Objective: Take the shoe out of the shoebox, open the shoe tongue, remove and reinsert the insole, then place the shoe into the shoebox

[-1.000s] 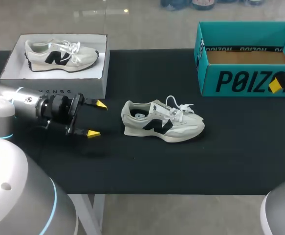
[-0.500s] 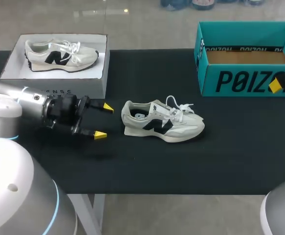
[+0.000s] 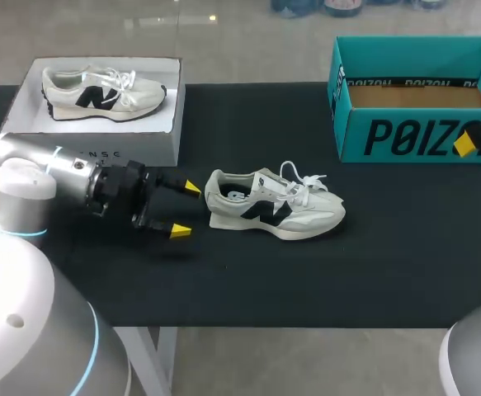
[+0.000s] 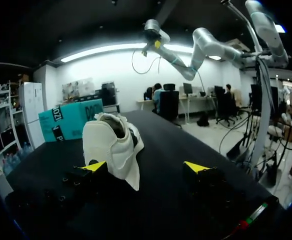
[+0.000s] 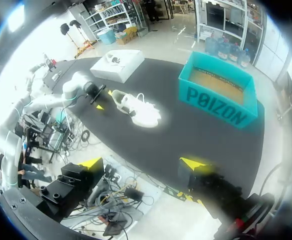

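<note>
Cream low-top shoe, black side mark, heel toward left pincer

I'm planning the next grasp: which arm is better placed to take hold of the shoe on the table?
Left. The left hand, open, sits just off the heel of the shoe, pointing at it. The right hand is far off, over by the teal box.

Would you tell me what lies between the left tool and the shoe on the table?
Only bare table lies between the left tool and the shoe, per the head view.
</note>
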You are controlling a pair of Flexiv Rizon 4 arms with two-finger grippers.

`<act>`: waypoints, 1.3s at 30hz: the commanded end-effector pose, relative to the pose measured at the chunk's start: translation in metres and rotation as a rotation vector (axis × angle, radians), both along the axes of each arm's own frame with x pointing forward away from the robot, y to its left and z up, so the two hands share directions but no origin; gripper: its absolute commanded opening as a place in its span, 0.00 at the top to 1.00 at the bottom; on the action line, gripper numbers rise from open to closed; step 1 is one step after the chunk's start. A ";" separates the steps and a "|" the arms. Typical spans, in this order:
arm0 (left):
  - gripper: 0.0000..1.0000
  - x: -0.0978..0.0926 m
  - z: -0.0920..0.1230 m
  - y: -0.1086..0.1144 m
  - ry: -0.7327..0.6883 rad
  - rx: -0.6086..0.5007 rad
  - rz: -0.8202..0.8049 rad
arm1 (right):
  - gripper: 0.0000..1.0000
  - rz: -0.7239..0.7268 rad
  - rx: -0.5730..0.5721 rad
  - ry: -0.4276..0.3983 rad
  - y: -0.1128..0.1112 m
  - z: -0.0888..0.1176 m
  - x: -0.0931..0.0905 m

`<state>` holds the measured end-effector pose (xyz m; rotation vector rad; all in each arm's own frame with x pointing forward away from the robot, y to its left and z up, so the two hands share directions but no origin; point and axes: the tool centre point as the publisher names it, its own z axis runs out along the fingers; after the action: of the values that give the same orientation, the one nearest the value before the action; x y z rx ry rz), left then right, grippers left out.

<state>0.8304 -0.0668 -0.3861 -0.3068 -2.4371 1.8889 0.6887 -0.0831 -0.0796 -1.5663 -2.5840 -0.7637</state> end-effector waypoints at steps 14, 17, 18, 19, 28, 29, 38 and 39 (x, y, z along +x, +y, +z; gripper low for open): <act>0.00 0.029 -0.003 0.015 -0.013 0.025 0.042 | 0.00 0.001 -0.002 0.006 0.001 0.000 0.003; 0.00 0.037 -0.007 0.012 -0.007 0.033 0.046 | 0.00 0.001 -0.002 0.006 0.001 0.000 0.003; 0.00 0.039 -0.008 0.010 -0.005 0.032 0.045 | 0.00 0.001 -0.002 0.006 0.001 0.000 0.003; 0.00 0.041 -0.010 0.008 -0.002 0.033 0.043 | 0.00 0.001 -0.002 0.006 0.001 0.000 0.003; 0.00 0.051 -0.024 -0.004 0.012 0.064 0.029 | 0.00 0.001 -0.002 0.006 0.001 0.000 0.003; 0.00 0.052 -0.026 -0.004 0.013 0.069 0.028 | 0.00 0.001 -0.002 0.006 0.001 0.000 0.003; 0.00 0.054 -0.037 -0.013 0.028 0.075 0.012 | 0.00 0.001 -0.002 0.006 0.001 0.000 0.003; 0.00 0.053 -0.038 -0.015 0.031 0.077 0.006 | 0.00 0.001 -0.002 0.006 0.001 0.000 0.003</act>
<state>0.8789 -0.0759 -0.4197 -0.2569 -2.4953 1.7923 0.6887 -0.0831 -0.0796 -1.5664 -2.5839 -0.7637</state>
